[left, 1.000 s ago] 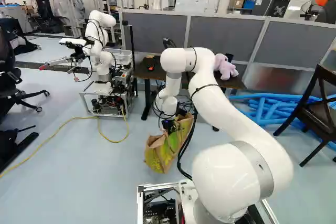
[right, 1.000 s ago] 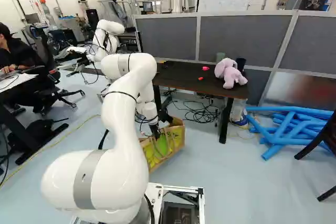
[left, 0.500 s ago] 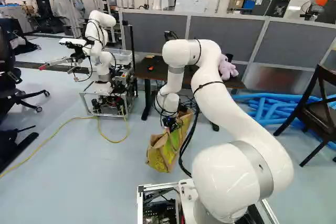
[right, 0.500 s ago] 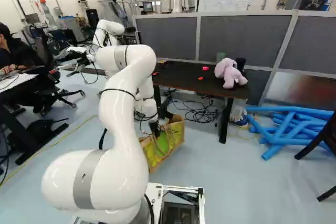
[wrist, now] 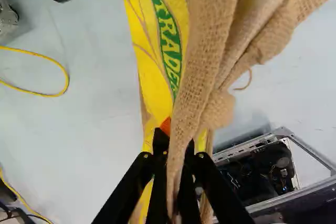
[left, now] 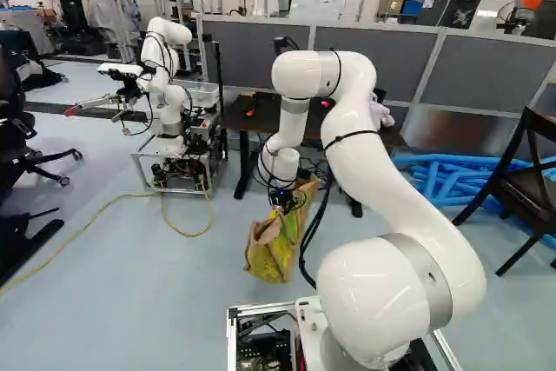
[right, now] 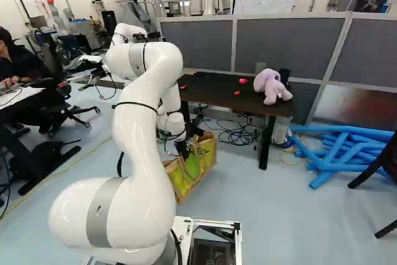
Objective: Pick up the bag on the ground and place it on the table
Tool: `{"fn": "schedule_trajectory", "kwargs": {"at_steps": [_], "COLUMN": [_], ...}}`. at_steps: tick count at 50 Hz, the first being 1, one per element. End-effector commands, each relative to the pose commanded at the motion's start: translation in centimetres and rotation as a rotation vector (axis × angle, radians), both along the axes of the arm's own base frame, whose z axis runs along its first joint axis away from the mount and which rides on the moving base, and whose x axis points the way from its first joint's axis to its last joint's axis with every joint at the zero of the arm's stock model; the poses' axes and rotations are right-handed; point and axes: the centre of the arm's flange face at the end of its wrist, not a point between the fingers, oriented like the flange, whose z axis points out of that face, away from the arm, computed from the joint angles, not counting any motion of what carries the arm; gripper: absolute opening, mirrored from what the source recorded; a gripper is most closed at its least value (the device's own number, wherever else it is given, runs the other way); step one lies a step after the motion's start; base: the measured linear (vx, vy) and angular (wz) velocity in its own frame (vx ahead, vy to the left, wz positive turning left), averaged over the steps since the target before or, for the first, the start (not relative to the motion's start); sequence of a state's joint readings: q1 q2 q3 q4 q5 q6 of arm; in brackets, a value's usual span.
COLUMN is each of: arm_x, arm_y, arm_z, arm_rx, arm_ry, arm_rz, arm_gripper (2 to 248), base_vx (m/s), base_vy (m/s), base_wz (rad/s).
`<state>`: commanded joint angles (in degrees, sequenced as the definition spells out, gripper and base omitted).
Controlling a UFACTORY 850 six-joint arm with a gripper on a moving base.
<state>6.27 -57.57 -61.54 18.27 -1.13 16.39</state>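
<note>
The tool (wrist: 176, 146) is clamped on the bag's handle (wrist: 185, 121) and should rise steadily, limiting swing, until clear above the tabletop (right: 217, 95).

The arm (left: 391, 182) is glossy white and rounded, with a broad grey band (left: 427, 265) round its fattest section. Above the band there's a thin black strap (left: 350, 135), beside it black cables (left: 311, 236), and below it a silvery metal frame (right: 238, 243), while the jaws have black fingers (wrist: 161, 142) with an orange pad (wrist: 166, 125) showing
</note>
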Motion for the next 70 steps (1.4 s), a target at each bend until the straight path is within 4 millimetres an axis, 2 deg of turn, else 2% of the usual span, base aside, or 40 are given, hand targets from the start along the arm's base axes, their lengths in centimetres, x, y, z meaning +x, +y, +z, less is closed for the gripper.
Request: {"fn": "schedule_trajectory", "kwargs": {"at_steps": [51,70], "arm_x": [-2.5,-4.3], "arm_y": [-0.1,-0.5], "arm_z": [7.7,10.6], "arm_rx": [0.012,0.012], "arm_ry": [0.034,0.048], "arm_rz": [0.117,0.147], "arm_gripper": [21,21], "base_vx": [0.000,0.000], "base_vy": [0.000,0.000], "base_wz": [0.000,0.000]}}
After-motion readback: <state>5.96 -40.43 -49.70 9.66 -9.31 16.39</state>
